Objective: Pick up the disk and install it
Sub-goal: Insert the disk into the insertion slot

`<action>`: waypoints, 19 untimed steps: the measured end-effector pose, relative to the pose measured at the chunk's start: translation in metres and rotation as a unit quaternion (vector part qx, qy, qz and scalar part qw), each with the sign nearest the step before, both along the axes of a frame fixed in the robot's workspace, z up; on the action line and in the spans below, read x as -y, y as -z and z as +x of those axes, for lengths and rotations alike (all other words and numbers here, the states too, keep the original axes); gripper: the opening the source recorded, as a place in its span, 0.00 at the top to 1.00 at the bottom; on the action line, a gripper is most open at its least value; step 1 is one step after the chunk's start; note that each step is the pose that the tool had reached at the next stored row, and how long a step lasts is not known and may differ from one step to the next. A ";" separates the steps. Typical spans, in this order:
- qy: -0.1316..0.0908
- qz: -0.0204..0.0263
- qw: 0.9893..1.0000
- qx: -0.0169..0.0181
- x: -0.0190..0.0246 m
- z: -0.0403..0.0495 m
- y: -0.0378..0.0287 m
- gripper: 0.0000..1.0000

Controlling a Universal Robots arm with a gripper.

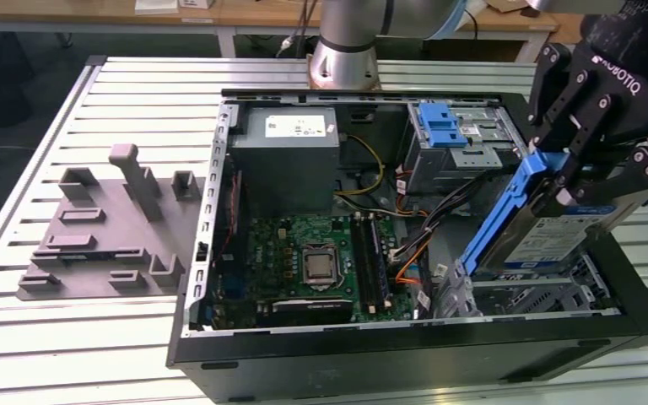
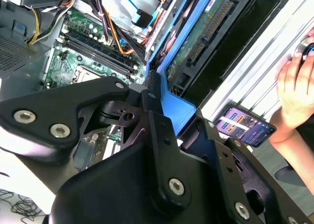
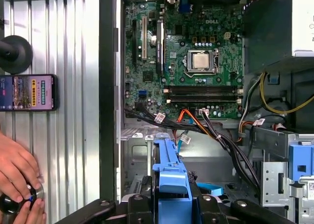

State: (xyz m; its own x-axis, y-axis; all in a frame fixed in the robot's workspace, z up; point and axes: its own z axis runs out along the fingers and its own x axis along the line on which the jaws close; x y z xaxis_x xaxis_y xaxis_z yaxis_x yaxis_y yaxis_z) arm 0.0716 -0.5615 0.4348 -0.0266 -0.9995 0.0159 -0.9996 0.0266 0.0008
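Black gripper nearest the lens, fingers clamped on the disk by its blue frame. Disk hangs tilted, label outward, lower end dipping into the open computer case at the corner on the exterior view's right, above a metal drive cage. In the first wrist view the blue frame sits between the gripper's fingers. Green motherboard lies on the case floor, orange and black cables beside it. Further back, a grey power supply. Outside the case, a phone rests on the slatted table, a person's hand near it.
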 end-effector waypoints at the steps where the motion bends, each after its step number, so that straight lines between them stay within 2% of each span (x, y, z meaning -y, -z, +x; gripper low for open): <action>1: 0.000 0.000 1.000 0.000 0.0000 0.0001 0.0007 0.64; 10: 0.000 0.000 1.000 0.000 0.0000 0.0003 0.0090 0.64; 19: 0.000 0.000 1.000 0.000 0.0000 0.0003 0.0094 0.62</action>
